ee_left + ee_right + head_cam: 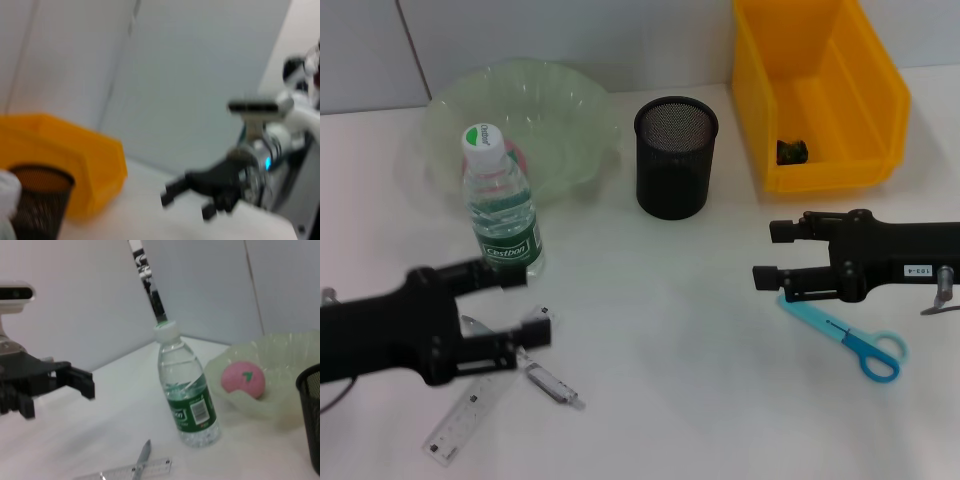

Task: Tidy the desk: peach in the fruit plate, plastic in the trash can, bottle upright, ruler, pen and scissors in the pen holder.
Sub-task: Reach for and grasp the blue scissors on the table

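I see the clear plastic water bottle with green label and white cap [500, 207] standing upright on the white desk [670, 330], just in front of the pale green translucent fruit plate [565, 120]. The right wrist cam shows the pink peach [243, 379] lying in that plate. My left gripper [528, 305] is up high w/ jaws spread, holding nothing, right over the clear plastic ruler [465, 420] and a small metal pen-like item [552, 385] — both flat on the desk. My right gripper [772, 255] is released too, empty, just above the blade end of the blue-handled scissors [845, 335]. The black mesh pen holder [676, 157] stands btwn plate and yellow plastic bin [820, 90], which has a dark scrap [792, 151] inside.
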Controlling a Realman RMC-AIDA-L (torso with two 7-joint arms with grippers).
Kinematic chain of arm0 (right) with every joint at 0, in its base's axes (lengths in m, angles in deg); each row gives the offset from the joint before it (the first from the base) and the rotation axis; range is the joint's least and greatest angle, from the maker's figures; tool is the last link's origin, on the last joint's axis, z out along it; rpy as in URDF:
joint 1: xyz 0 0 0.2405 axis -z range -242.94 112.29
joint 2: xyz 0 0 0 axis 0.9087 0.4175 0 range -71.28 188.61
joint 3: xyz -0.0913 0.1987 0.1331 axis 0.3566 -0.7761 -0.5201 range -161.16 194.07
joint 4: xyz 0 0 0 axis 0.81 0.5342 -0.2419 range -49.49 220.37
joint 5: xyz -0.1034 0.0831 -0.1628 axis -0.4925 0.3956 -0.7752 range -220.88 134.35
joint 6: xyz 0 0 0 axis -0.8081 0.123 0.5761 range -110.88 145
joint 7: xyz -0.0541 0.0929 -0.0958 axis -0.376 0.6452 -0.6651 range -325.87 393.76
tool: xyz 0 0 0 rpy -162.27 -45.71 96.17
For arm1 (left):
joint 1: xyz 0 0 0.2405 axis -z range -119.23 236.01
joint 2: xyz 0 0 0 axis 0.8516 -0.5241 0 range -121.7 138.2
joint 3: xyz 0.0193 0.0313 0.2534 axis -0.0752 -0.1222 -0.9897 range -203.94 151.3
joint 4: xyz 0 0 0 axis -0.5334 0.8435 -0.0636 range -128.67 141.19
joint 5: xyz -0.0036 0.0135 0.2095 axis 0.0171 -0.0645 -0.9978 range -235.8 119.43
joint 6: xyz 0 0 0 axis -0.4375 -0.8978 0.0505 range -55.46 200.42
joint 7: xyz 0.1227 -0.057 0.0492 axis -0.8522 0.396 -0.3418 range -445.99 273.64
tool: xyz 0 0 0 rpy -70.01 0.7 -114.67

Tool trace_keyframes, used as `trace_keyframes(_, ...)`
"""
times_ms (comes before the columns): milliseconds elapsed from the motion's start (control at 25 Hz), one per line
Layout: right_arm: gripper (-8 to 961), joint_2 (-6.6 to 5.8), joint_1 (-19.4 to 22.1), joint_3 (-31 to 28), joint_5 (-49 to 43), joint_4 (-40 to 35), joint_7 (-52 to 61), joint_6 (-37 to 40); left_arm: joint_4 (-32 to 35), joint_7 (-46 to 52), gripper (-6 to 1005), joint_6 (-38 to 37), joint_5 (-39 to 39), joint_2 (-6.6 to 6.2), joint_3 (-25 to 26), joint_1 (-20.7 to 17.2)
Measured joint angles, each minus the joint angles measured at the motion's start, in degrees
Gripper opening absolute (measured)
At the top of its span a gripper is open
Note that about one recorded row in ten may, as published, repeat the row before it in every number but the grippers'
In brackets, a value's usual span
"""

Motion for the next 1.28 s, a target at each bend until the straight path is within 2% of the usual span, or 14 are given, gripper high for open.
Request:
trace_keyframes(40, 805, -0.03, -0.1, 0.0, -0.4, 0.0, 0.1, 0.2, 1.6, 0.6, 801, 0.2, -3.5, 0.87, 0.0, 0.0)
trace_keyframes(120, 805, -0.23, -0.4, 0.0, -1.3, -0.1, 0.6, 0.6, 1.6, 0.6, 801, 0.2, -3.5, 0.87, 0.0, 0.0)
trace_keyframes(160, 805, -0.41, -0.7, 0.0, -2.1, -0.1, 1.0, 1.0, 1.9, 0.5, 801, 0.8, -6.7, 1.53, 0.0, 0.7)
trace_keyframes(440, 806, -0.57, -1.2, 0.0, -3.9, -0.1, 1.4, 1.8, 0.4, -2.7, 800, 2.0, -6.0, 1.77, -0.3, 0.9)
trace_keyframes(480, 806, -0.65, -1.4, 0.0, -4.6, -0.1, 1.8, 2.0, -3.0, -6.5, 800, 3.5, -4.9, 1.88, -1.3, 1.8)
trace_keyframes(600, 806, -0.69, -1.5, 0.0, -5.1, -0.2, 2.0, 2.0, -4.6, -8.1, 800, 4.4, -4.1, 1.92, -2.0, 2.3)
trace_keyframes(840, 805, -0.69, -1.7, 0.0, -6.7, -2.0, 4.0, 2.3, -5.1, -8.9, 800, 4.8, -2.7, 1.95, -2.1, 2.5)
trace_keyframes(1000, 805, 0.26, -2.5, 0.1, -11.5, -8.5, 10.6, 3.9, -5.6, -9.0, 801, 5.0, -2.5, 1.98, -2.4, 3.0)
trace_keyframes(1040, 805, 0.63, -2.7, 0.2, -12.9, -10.9, 12.8, 4.1, -5.7, -9.0, 801, 5.0, -2.5, 1.98, -2.4, 3.0)
trace_keyframes(1080, 804, 1.2, -3.2, 1.6, -16.9, -16.4, 19.5, 4.9, -6.0, -9.0, 801, 5.2, -2.4, 1.98, -2.6, 3.3)
trace_keyframes(1120, 804, 1.2, -3.2, 1.6, -16.9, -16.4, 19.5, 4.9, -6.0, -9.0, 801, 5.2, -2.4, 1.98, -2.6, 3.3)
trace_keyframes(1160, 803, 1.26, -4.3, 4.4, -21.9, -21.9, 27.8, 6.2, -6.1, -9.0, 801, 5.3, -2.4, 1.98, -2.6, 3.4)
trace_keyframes(1200, 803, 1.26, -4.3, 4.4, -21.9, -21.9, 27.8, 6.2, -6.1, -9.0, 801, 5.3, -2.3, 1.98, -2.7, 3.4)
trace_keyframes(1280, 802, 1.04, -6.6, 7.9, -29.7, -27.5, 38.9, 9.3, -6.3, -9.0, 801, 5.5, -2.2, 1.98, -2.7, 3.5)
